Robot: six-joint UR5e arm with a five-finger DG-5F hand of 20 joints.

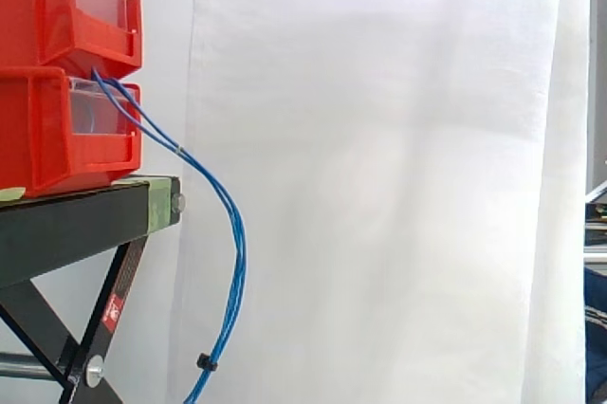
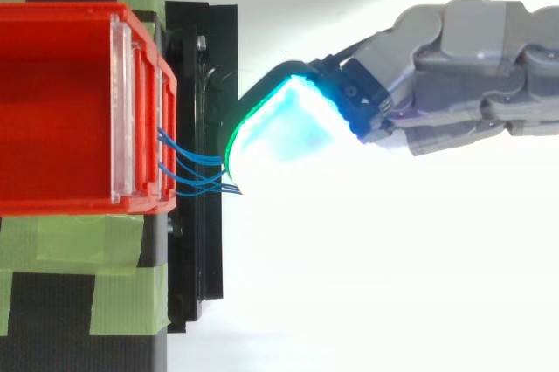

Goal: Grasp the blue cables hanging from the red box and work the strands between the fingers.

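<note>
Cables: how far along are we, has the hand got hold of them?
Done: nothing yet. In the side view the blue cables hang free from the red bins, with nothing touching them. In hand: the approach. The hand hovers high, its glowing pad to the right of the spot where the cables leave the bins. Left: come down, grasp the cables and work the strands.

White curtain (image 1: 379,195); black stand (image 1: 66,231)

Red bins (image 1: 47,143), blue cables (image 1: 241,252), black stand (image 1: 66,229), white curtain (image 1: 398,195), grey robot hand (image 2: 463,66), cyan-glowing pad (image 2: 284,127)
</note>
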